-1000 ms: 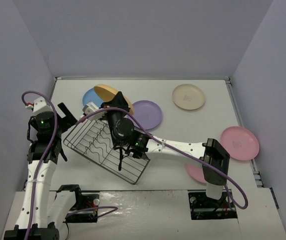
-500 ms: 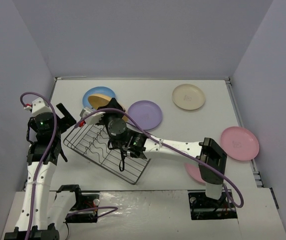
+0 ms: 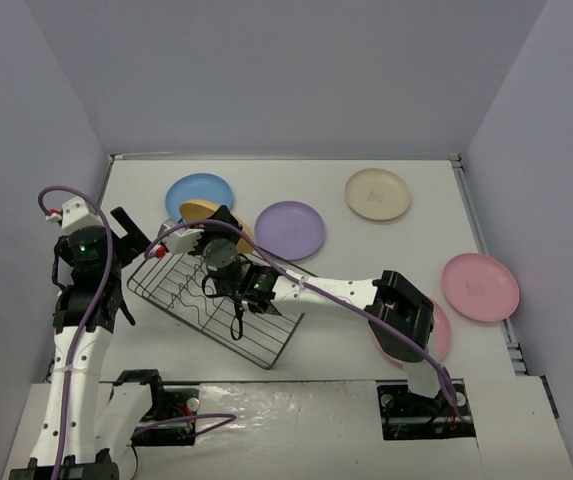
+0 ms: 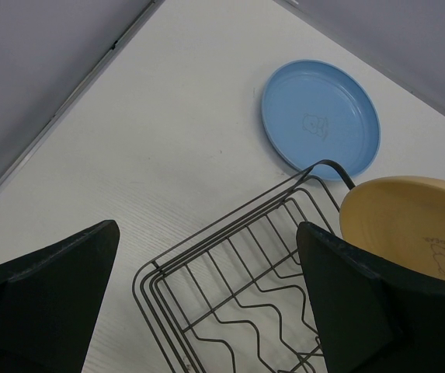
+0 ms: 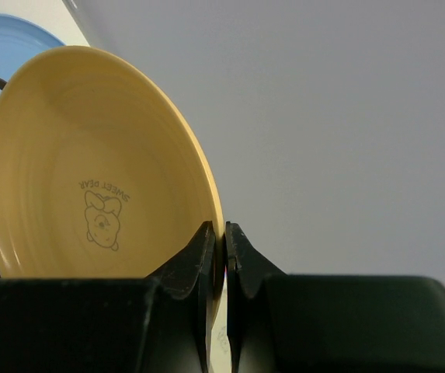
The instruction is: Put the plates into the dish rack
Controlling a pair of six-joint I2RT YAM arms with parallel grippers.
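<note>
My right gripper is shut on the rim of the yellow-orange plate, and holds it on edge over the far end of the dish rack. In the right wrist view the fingertips pinch the plate's edge. My left gripper hangs open and empty above the rack's left far corner. Flat on the table lie the blue plate, the purple plate, the cream plate and a pink plate. Another pink plate is half hidden under the right arm.
The dark wire rack lies skewed on the white table, with no plates in the slots that show. Grey walls close in the left, back and right sides. A purple cable runs along each arm.
The right gripper has carried the yellow-orange plate left and down toward the rack's far end, uncovering the blue plate. The left arm has hardly moved.
</note>
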